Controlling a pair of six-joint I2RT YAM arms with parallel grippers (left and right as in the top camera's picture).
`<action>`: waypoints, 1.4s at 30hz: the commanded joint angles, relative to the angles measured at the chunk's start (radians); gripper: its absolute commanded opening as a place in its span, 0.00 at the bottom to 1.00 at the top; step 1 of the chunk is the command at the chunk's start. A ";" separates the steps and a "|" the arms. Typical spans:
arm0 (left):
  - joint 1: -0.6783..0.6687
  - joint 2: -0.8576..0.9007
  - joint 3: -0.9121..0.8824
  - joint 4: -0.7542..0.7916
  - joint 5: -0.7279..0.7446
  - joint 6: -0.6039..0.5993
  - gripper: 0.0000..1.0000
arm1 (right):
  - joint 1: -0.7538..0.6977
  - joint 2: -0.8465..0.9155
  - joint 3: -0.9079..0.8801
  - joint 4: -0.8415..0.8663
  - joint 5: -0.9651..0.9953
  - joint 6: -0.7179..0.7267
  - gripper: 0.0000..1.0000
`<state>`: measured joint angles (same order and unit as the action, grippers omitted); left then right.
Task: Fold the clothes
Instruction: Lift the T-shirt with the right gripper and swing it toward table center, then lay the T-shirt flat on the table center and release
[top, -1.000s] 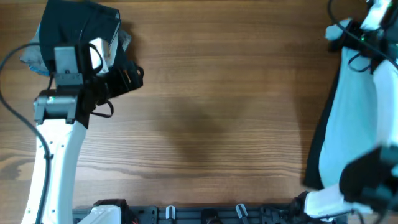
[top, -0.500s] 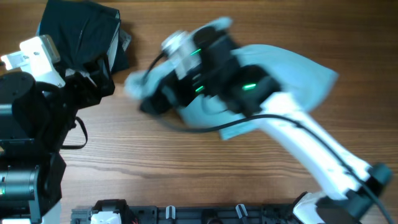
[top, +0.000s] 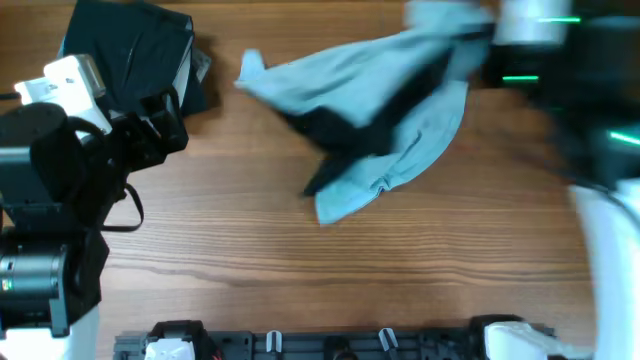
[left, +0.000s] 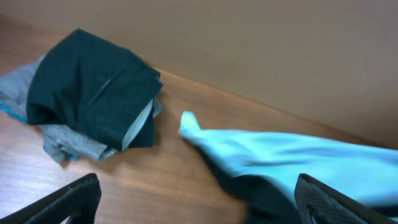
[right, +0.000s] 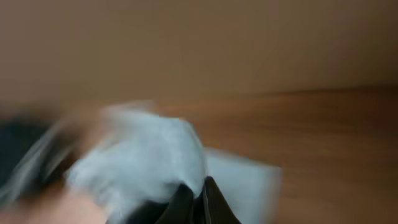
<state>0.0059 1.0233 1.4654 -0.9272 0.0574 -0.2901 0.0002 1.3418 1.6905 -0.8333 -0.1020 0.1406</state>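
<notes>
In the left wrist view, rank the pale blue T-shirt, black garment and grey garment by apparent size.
1. Pale blue T-shirt and black garment: about alike in area shown; the T-shirt runs off the right edge, so I will not rank them.
2. Grey garment, smallest showing, mostly hidden under the black one.

We see the right arm, to the right of the pale blue T-shirt, only as a smear. The right wrist view blurs this T-shirt too. To its left, the black garment is cut by the top edge and covers most of the grey garment.
</notes>
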 joint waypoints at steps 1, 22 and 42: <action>-0.003 0.048 0.008 0.007 0.053 0.024 1.00 | -0.442 -0.162 0.145 0.000 -0.051 -0.018 0.04; -0.004 0.103 0.008 0.013 0.111 0.024 1.00 | -0.354 0.239 0.198 -0.191 -0.421 -0.063 0.04; -0.004 0.103 0.008 0.002 0.110 0.024 1.00 | -0.082 0.228 0.198 0.106 -0.861 0.063 0.04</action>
<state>0.0021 1.1233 1.4654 -0.9279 0.1551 -0.2863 -0.2836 1.6646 1.8782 -0.7422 -0.7555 0.1715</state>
